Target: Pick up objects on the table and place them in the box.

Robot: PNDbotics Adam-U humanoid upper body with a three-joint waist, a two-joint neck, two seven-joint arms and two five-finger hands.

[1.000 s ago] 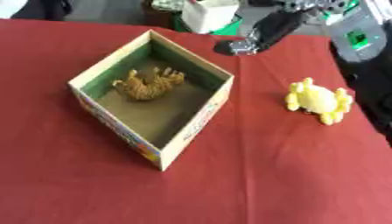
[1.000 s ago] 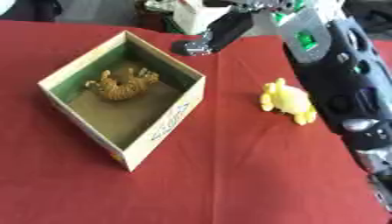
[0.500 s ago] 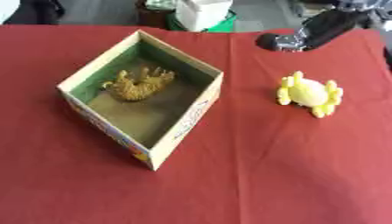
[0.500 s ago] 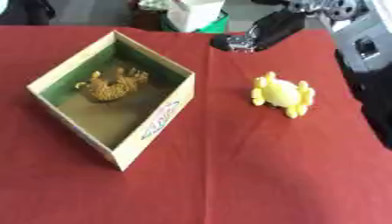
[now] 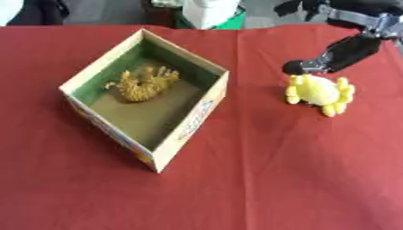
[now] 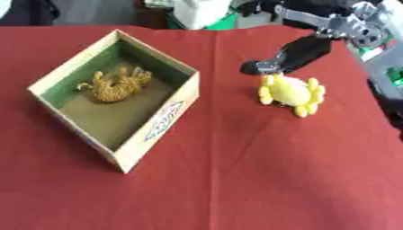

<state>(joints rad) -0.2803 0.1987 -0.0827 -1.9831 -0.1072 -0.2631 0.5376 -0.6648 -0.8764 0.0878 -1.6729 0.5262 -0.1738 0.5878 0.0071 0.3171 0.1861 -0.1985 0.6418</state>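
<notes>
Fingers (image 5: 297,67) of right hand (image 6: 295,53) now just behind yellow toy (image 5: 319,90), holding nothing
Hand has travelled from beyond box (image 5: 189,130) toward toy; fingers are spread wide. Striped toy (image 5: 143,84) already boxed; yellow one next

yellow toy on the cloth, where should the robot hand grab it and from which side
Probably across its round middle body, from above. The small legs fringe its edges and offer little to hold, and it lies flat in the open. The right robot hand is at its far side.
</notes>
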